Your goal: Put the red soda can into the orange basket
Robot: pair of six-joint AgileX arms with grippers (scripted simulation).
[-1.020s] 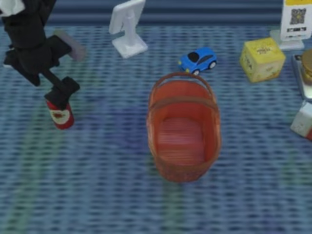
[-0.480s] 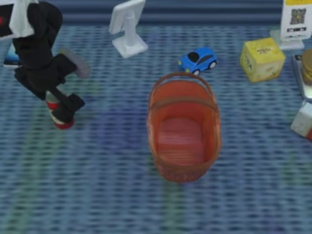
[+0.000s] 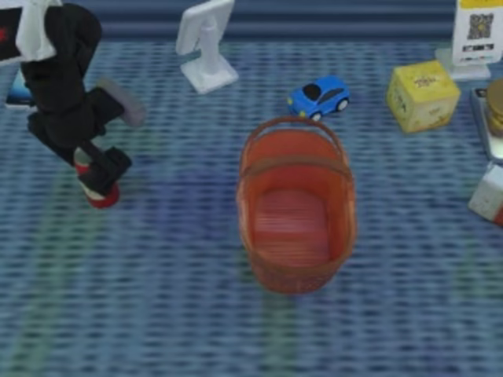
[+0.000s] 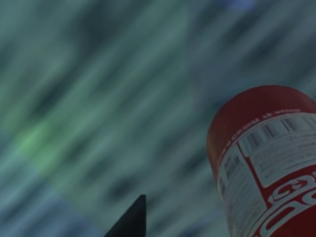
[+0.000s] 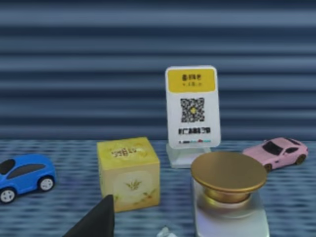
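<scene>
The red soda can (image 3: 100, 195) stands at the table's left, mostly covered from above by my left gripper (image 3: 102, 173), which is open around its top. In the left wrist view the red soda can (image 4: 266, 168) fills one side, showing its white barcode label, and one dark fingertip (image 4: 132, 223) stays apart from it; the other finger is hidden. The orange basket (image 3: 296, 161) sits at the table's middle with its thin handle arched across, nothing inside. My right gripper is outside the top view; only one fingertip (image 5: 98, 222) shows in its wrist view.
Behind the basket are a blue toy car (image 3: 318, 96) and a white stand (image 3: 206, 49). At the right stand a yellow box (image 3: 422, 96), a QR sign (image 3: 478, 31), a gold-topped scale (image 5: 228, 173), a red-and-white box (image 3: 489, 192) and a pink car (image 5: 276, 150).
My left arm has come down and slightly to the front and right over the can, so the gripper now covers most of it. The can and basket have stayed in place.
</scene>
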